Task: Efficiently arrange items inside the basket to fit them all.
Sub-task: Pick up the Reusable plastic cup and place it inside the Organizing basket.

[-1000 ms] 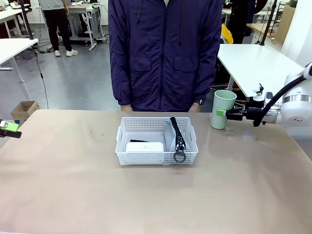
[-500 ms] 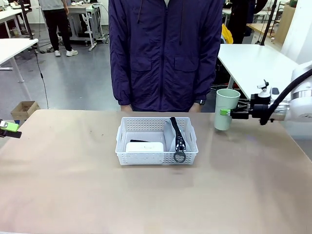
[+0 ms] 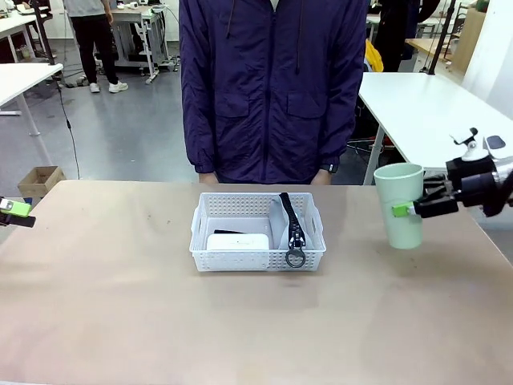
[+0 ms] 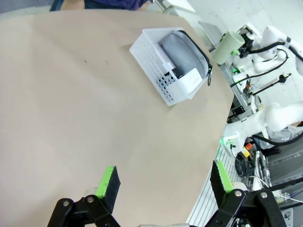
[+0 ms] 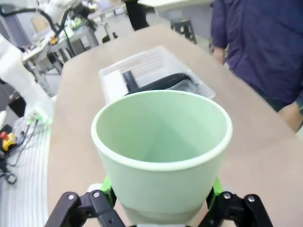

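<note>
Right claw [image 3: 410, 210] carrying the pale green plastic cup [image 3: 400, 204] near the desk's right edge.
The white lattice plastic basket [image 3: 258, 230], at mid-desk, is lying toward the left, long axis across; the released left claw [image 4: 165, 182] is idling farther off. Free space inside is hard to judge.

A shallow white lattice-sided plastic basket [image 3: 258, 233] at frame centre holds a white rectangular box [image 3: 238, 241], a grey soft pouch [image 4: 181, 51] and a black strap [image 5: 129, 81], while a pale green cup [image 3: 400, 205] stands upright at right.
</note>
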`<state>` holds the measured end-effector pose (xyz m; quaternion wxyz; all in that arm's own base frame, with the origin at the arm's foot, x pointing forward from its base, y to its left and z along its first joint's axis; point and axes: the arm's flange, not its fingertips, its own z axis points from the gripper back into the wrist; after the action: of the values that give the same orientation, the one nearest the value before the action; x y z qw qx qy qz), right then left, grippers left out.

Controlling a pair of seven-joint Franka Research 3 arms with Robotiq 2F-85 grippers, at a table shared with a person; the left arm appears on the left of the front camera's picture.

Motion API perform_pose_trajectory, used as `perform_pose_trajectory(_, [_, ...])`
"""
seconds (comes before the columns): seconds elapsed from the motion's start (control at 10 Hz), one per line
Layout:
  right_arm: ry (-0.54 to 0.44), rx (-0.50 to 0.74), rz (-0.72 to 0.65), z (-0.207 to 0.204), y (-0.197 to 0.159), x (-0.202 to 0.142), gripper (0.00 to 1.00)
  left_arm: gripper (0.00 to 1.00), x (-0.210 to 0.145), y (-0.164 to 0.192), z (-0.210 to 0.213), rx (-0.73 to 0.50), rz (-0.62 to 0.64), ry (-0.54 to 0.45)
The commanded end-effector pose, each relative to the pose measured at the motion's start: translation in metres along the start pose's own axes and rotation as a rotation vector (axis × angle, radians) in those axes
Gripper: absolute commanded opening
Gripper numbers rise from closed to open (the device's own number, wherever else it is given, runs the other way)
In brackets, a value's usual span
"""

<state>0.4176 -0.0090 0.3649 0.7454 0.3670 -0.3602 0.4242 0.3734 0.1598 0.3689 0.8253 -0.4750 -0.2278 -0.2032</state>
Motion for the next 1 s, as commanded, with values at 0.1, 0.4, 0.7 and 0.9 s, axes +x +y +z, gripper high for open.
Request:
perform_pose_trajectory(0.1, [0.0, 0.0, 0.0, 0.0, 0.0, 0.0, 0.31, 1.0, -0.001, -0.002, 0.0, 0.001, -0.001, 0.001])
perform_pose_trajectory(0.4, [0.0, 0.0, 0.0, 0.0, 0.0, 0.0, 0.31, 1.0, -0.001, -0.002, 0.0, 0.001, -0.001, 0.001])
perform_pose_trajectory(0.7, [0.082, -0.069, 0.071, -0.001, 0.019, 0.023, 0.87, 1.0, -0.001, -0.002, 0.0, 0.001, -0.001, 0.001])
perform_pose_trajectory(0.9, [0.197, -0.101, 0.278, -0.028, 0.058, 0.11, 0.87, 1.0, -0.001, -0.002, 0.0, 0.001, -0.001, 0.001])
